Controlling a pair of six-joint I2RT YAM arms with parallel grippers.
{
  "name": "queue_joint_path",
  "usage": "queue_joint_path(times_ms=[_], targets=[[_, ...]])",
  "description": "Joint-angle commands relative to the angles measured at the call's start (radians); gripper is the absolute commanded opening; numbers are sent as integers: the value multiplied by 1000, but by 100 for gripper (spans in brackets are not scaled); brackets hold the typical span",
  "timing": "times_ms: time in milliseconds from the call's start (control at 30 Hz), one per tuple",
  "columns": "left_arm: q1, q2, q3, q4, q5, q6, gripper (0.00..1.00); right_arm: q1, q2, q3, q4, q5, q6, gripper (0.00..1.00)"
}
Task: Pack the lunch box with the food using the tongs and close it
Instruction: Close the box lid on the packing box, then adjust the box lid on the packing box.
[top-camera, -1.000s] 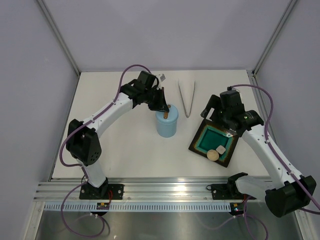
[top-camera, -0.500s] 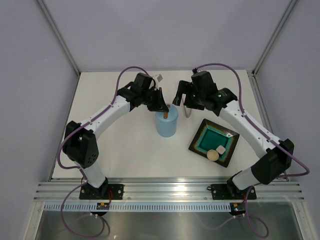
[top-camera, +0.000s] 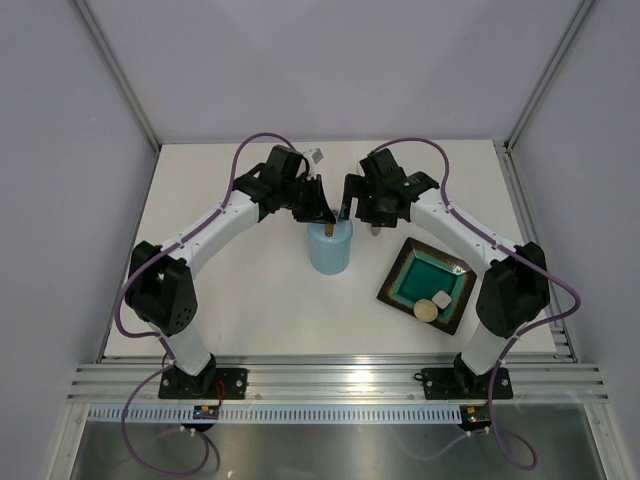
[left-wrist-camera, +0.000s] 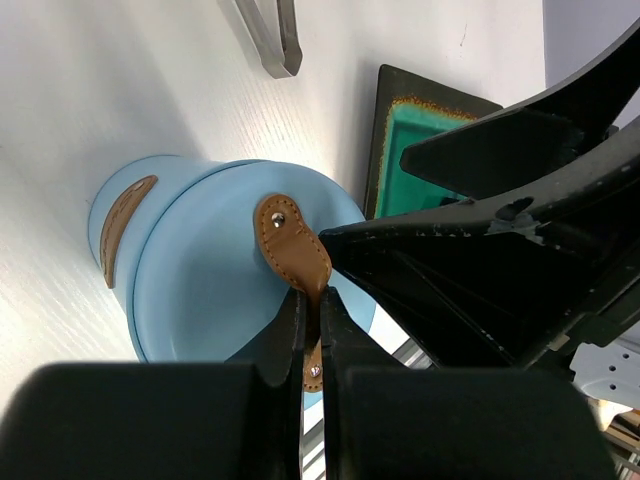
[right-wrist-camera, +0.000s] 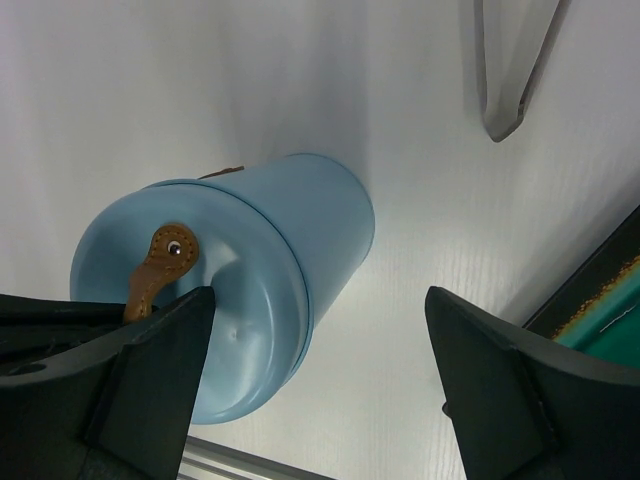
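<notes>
The light blue lunch box (top-camera: 329, 255) stands mid-table with its blue lid (left-wrist-camera: 215, 285) on top. My left gripper (top-camera: 325, 214) is shut on the lid's brown tab (left-wrist-camera: 292, 243), pinched between its fingertips. My right gripper (top-camera: 360, 214) hangs open just right of the box, its jaws wide apart above the box's side (right-wrist-camera: 335, 215) and holding nothing. The silver tongs (right-wrist-camera: 508, 75) lie on the table behind the box, mostly hidden under the right arm in the top view. A beige bun and a white cube of food (top-camera: 431, 305) sit on the plate.
The dark square teal-centred plate (top-camera: 420, 275) lies right of the box, near the right arm. White enclosure walls surround the table. A metal rail runs along the near edge by the arm bases.
My right arm has swung left from above the plate to just right of the lunch box, over the tongs. The left gripper has kept its hold on the tab.
</notes>
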Motion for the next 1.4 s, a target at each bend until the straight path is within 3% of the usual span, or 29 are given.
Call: queue_joint_path(times_ms=[0,333,500,633,867,1100,1367], targets=[[4,3,-10,-48,-21,43,0,5,2,-15,-73,54,-32,93],[6,-23,-4,-53,-29,44,2,5,-91,11,-59,69,-17,94],[6,-31,4,-65,-52,49,48,5,-143,11,-65,94,-11,94],[6,-54,10,-74,-61,57,59,7,-165,11,-75,104,-6,94],[6,-112,42,-116,-103,74,60,13,-168,39,-91,113,-11,93],[29,-165,76,-166,-142,83,60,105,-96,169,-168,212,-41,93],[233,-293,-2,-148,-84,64,60,169,-8,301,-199,227,-67,93]])
